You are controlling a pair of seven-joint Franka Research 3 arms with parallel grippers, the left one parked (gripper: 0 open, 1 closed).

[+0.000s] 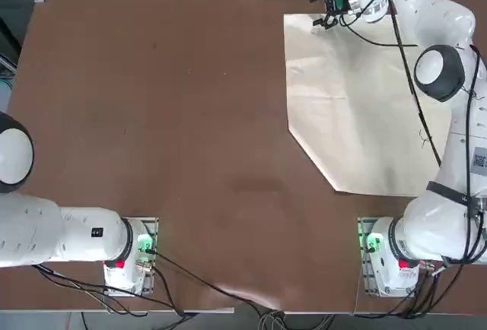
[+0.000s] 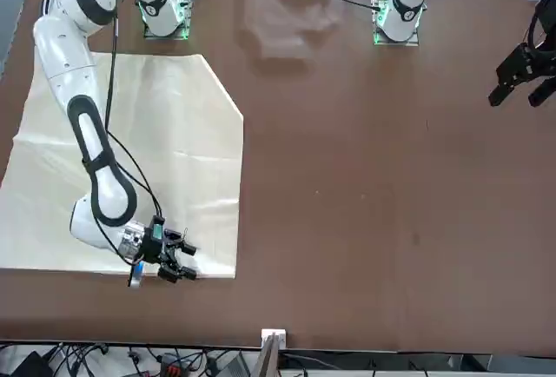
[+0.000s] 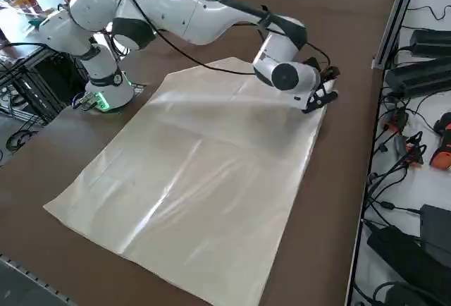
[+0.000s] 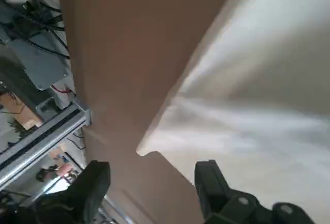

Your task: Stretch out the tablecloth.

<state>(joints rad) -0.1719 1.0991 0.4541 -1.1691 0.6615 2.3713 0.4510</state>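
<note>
From above, the tablecloth (image 1: 361,106) lies flat on the brown table (image 1: 167,117), in its right half near the far edge, with the near left corner cut off on a slant. The right gripper (image 1: 329,4) is at the far left corner of the cloth. In the front view the right gripper (image 2: 178,262) hangs low over that corner, near the table edge on the camera's side, and its fingers are spread with nothing between them. From the right side, the tablecloth (image 3: 204,179) looks smooth with some light creases. In the wrist view, both fingers (image 4: 211,185) stand apart, and the cloth corner (image 4: 147,152) lies free on the table between them.
</note>
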